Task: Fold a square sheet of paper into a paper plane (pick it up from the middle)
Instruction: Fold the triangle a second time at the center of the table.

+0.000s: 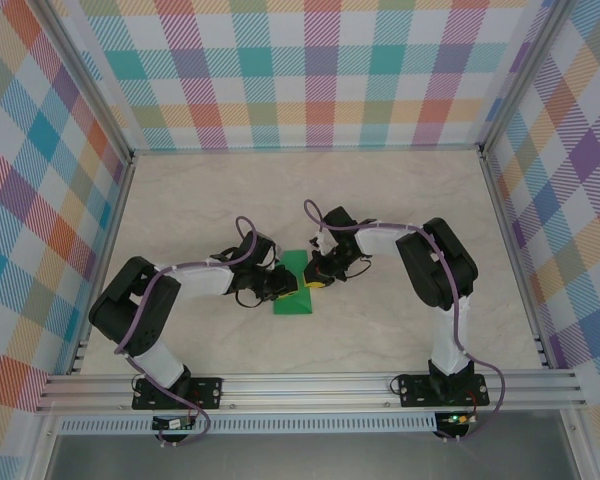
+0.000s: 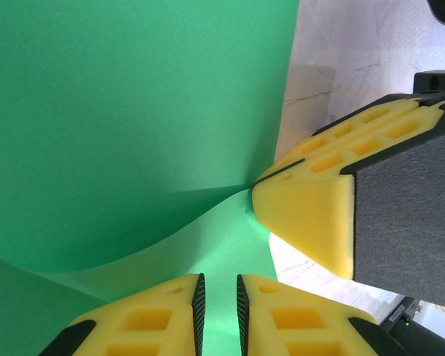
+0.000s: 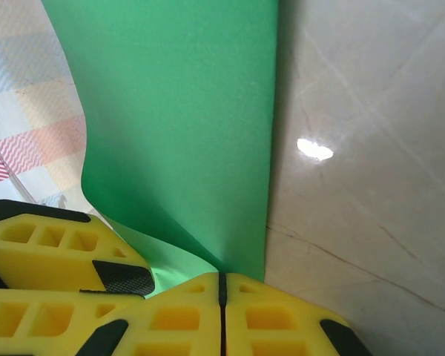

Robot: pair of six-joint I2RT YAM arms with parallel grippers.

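Pressed tight together right at the lens, the yellow foam jaws of the right gripper (image 3: 222, 280) clamp the folded edge of the bright-green square sheet of paper (image 3: 185, 111). Under the sheet lies the pale marble-look table (image 1: 400, 190); the sheet sits mid-table, one flap lifted and curling. Beside the sheet's left edge, the left gripper (image 2: 220, 285) stands narrowly apart, with green showing through the gap.

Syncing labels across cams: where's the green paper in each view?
Top external: paper at centre, just below the middle.
Left wrist: paper fills the left and centre.
Right wrist: paper in the upper middle, running down to the bottom.
Shared landmark: marble table, right of the paper in both wrist views.
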